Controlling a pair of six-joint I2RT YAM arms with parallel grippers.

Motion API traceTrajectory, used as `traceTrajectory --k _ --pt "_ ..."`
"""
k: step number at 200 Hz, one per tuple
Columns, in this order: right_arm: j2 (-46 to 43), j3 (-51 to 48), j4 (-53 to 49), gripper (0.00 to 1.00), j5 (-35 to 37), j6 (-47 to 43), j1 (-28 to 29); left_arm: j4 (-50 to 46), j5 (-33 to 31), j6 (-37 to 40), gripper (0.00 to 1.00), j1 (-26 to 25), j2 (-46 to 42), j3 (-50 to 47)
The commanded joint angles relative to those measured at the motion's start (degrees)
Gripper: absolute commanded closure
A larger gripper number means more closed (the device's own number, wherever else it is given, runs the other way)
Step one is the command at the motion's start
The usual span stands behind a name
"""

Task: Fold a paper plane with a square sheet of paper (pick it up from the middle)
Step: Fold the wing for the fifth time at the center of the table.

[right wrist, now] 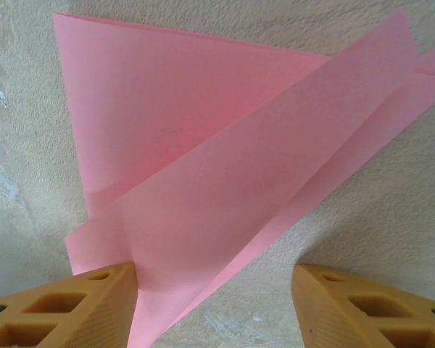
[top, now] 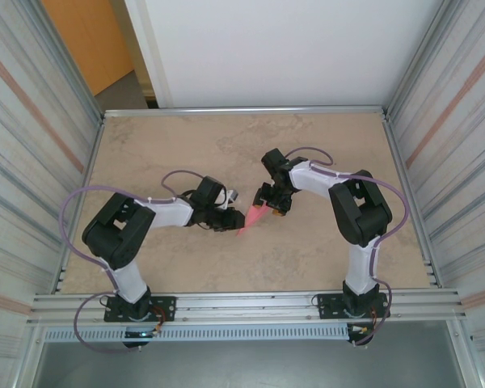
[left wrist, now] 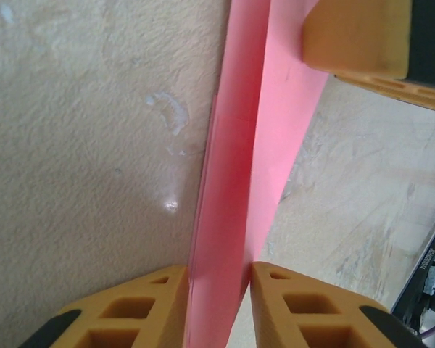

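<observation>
Pink paper, one item: the paper plane. It is folded to a long pointed shape with creases running along its length. You find it near the middle of the table, in the gap between your two arms, and from above it reads as a narrow sliver. Whether its lower edge touches the table cannot be told.

Left fingers: two orange pads drawn in on the paper plane from both sides. In your left wrist view the paper runs edge-on and fills the whole gap between them, but you do not have it pinched yet.

Right fingers: spread wide, gripping nothing. In your right wrist view the paper plane shows its broad face, and its lower corner lies against the inner side of one finger. The other finger stands well apart from the paper, with bare table between. One of these fingers also appears at the top of the left wrist view, close against the paper's far end.

Table: beige, mottled, stone-look surface. White scuff marks sit just beside the paper.

Left arm and right arm: black and white, each bent inward toward the paper, each with a purple cable.
</observation>
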Motion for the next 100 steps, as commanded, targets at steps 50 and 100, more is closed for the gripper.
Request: traceTrajectory --k 50,100 --pt "5.9 -3.3 0.7 0.42 3.1 1.0 0.0 -2.7 -1.6 1.1 0.75 0.0 2.8 1.5" --pt "6.7 -4.4 1.0 0.43 3.0 1.1 0.0 -3.8 -1.8 1.0 0.78 0.1 4.6 1.9"
